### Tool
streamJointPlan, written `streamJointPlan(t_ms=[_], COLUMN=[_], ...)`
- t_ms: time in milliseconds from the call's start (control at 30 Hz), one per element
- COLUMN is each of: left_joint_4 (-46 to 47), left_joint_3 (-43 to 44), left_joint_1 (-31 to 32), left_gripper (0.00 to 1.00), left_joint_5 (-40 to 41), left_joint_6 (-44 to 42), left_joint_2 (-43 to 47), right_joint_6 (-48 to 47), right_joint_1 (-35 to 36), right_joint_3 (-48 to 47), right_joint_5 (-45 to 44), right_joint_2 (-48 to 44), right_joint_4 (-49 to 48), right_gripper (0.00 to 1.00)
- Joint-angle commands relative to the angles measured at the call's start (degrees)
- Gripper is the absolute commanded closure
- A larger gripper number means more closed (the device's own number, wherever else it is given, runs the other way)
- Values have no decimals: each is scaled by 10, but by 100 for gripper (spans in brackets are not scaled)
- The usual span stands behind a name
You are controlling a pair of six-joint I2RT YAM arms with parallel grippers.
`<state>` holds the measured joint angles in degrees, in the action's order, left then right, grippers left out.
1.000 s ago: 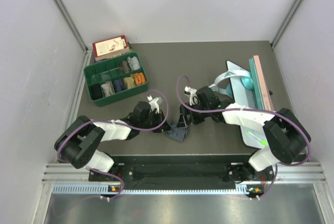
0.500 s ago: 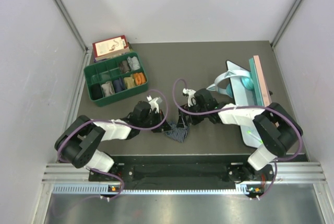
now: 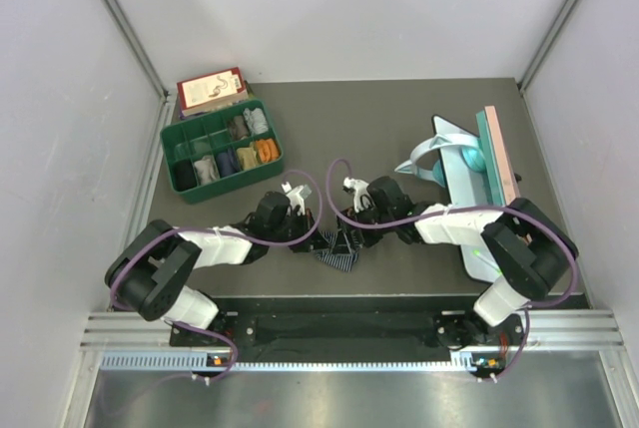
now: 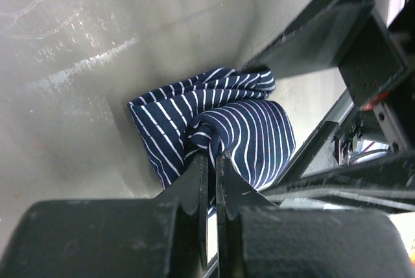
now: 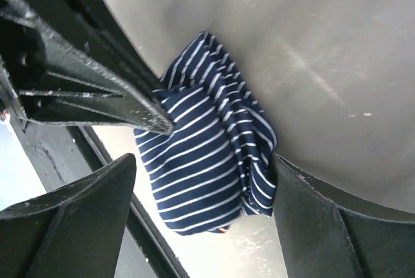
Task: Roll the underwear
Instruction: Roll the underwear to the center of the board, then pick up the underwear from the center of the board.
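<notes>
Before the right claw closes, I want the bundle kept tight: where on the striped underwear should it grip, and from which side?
Probably the bunched folds of the striped underwear, from above: the open right claw straddles them, opposite the pinching left claw.

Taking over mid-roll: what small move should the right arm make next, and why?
Probably close the right gripper on the striped underwear: its open jaws straddle the bunched cloth, while the left gripper pinches one fold.
</notes>
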<state>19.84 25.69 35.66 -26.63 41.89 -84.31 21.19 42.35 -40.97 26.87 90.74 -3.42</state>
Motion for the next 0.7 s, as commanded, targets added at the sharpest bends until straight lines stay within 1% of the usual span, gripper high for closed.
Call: streamJointPlan(t_ms=[0, 133, 233, 333, 367, 433, 467, 500, 533, 600, 633, 667], left_joint_4=[-86, -82, -80, -81, -81, -81, -81, -81, -81, -82, -85, -88], left_joint_3=[-8, -6, -6, -5, -4, -3, -2, -2, -2, -1, 1, 3], left_joint_1=[-2, -2, -2, -2, -2, -2, -2, -2, -2, -2, -2, -2], left_gripper=[100, 100, 100, 100, 100, 100, 100, 100, 100, 100, 95, 81], left_joint_5=[68, 67, 65, 67, 67, 69, 69, 69, 69, 72, 76, 89], left_joint_6=[-26, -22, -20, -20, -19, -17, -16, -16, -15, -13, -13, -13], left_joint_2=[-37, -46, -49, -47, -45, -39, -37, -31, -28, -15, -9, -1], right_joint_6=[-30, -50, -60, -69, -71, -76, -77, -79, -79, -79, -77, -71], right_joint_1=[33, 54, 61, 63, 62, 63, 63, 63, 63, 63, 63, 63], right_joint_3=[-31, -42, -46, -52, -53, -54, -54, -53, -53, -53, -53, -53], right_joint_5=[-21, -46, -63, -71, -73, -79, -79, -80, -80, -81, -82, -84], right_joint_2=[-23, -35, -39, -39, -39, -39, -39, -38, -38, -36, -36, -36], right_joint_4=[30, 57, 71, 89, 93, 103, 104, 105, 106, 106, 109, 110], right_gripper=[21, 23, 27, 44, 56, 65, 73, 76, 84, 94, 100, 100])
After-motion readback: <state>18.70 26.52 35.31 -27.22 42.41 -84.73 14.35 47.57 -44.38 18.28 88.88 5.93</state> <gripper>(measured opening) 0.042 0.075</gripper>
